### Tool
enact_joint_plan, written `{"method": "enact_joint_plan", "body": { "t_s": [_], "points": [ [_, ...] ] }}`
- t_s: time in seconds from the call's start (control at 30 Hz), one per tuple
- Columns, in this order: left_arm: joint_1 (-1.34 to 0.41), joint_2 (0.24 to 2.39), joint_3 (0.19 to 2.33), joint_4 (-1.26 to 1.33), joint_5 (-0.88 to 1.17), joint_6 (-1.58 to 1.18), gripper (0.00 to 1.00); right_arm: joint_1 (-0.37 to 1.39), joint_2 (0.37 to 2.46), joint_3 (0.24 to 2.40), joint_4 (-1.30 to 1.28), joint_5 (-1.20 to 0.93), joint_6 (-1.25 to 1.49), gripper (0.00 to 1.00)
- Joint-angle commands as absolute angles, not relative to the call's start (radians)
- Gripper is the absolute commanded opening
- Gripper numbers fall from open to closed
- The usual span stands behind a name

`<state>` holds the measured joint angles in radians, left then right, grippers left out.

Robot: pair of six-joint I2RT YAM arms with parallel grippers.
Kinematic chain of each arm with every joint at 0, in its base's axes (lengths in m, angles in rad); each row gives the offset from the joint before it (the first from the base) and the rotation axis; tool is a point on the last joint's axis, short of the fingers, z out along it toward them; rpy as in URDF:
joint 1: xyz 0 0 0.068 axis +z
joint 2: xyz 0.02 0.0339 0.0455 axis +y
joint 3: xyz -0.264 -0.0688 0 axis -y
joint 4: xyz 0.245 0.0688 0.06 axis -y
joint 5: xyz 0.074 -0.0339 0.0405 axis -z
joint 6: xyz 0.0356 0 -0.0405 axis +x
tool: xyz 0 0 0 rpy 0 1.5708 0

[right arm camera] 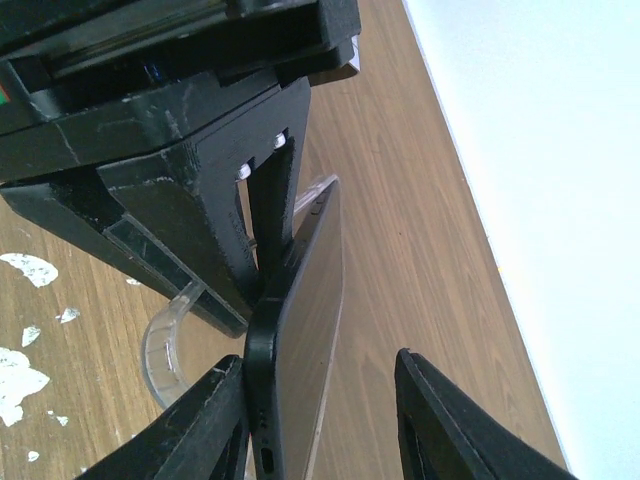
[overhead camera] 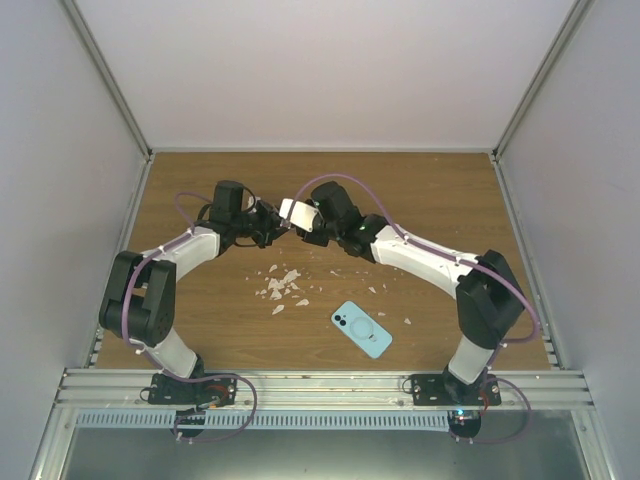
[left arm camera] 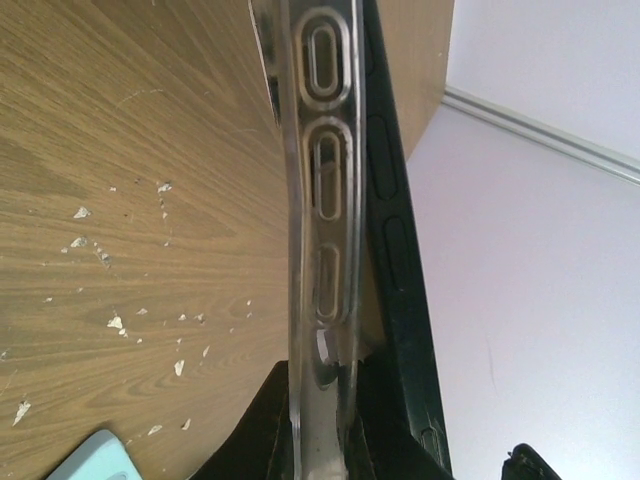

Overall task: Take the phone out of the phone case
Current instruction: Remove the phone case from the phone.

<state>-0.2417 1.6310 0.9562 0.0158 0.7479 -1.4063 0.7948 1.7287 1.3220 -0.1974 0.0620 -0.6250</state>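
A black phone (right arm camera: 300, 330) in a clear case (left arm camera: 320, 200) is held on edge above the middle of the table, showing as a pale shape (overhead camera: 298, 212) in the top view. My left gripper (overhead camera: 272, 222) is shut on the clear case's rim, and its dark fingers (left arm camera: 250, 430) close on it at the bottom of the left wrist view. The clear case (right arm camera: 160, 350) bows away from the phone's back. My right gripper (right arm camera: 320, 362) is open around the phone. Its left finger (right arm camera: 200, 420) touches the phone's edge and its right finger (right arm camera: 450, 420) stands apart.
A light blue phone-shaped object (overhead camera: 361, 329) with a ring mark lies flat on the wooden table (overhead camera: 430, 200) at front centre, its corner showing in the left wrist view (left arm camera: 95, 460). White flecks (overhead camera: 282, 288) are scattered mid-table. White walls enclose the table.
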Motion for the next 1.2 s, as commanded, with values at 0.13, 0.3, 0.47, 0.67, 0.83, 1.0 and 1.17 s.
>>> {"method": "enact_joint_plan", "body": {
  "t_s": [0.13, 0.3, 0.47, 0.67, 0.83, 1.0, 1.17],
  "points": [
    [-0.280, 1.620, 0.997, 0.076, 0.791, -1.367, 0.00, 0.792, 1.779, 1.327, -0.177, 0.126, -0.632, 0.39],
    [-0.303, 1.621, 1.002, 0.069, 0.792, -1.364, 0.00, 0.792, 1.802, 1.321, -0.151, 0.155, -0.644, 0.38],
    [-0.306, 1.617, 1.001, 0.066, 0.794, -1.366, 0.00, 0.788, 1.806, 1.277, -0.095, 0.192, -0.668, 0.38],
    [-0.329, 1.615, 0.993, 0.068, 0.795, -1.364, 0.00, 0.779, 1.827, 1.244, -0.017, 0.195, -0.683, 0.36],
    [-0.345, 1.615, 0.993, 0.062, 0.793, -1.358, 0.00, 0.768, 1.851, 1.243, 0.023, 0.195, -0.692, 0.34],
    [-0.345, 1.607, 0.990, 0.059, 0.788, -1.349, 0.00, 0.753, 1.865, 1.241, 0.032, 0.191, -0.690, 0.31],
    [-0.348, 1.604, 0.987, 0.054, 0.776, -1.329, 0.00, 0.726, 1.886, 1.246, 0.027, 0.180, -0.683, 0.18]
  ]
}}
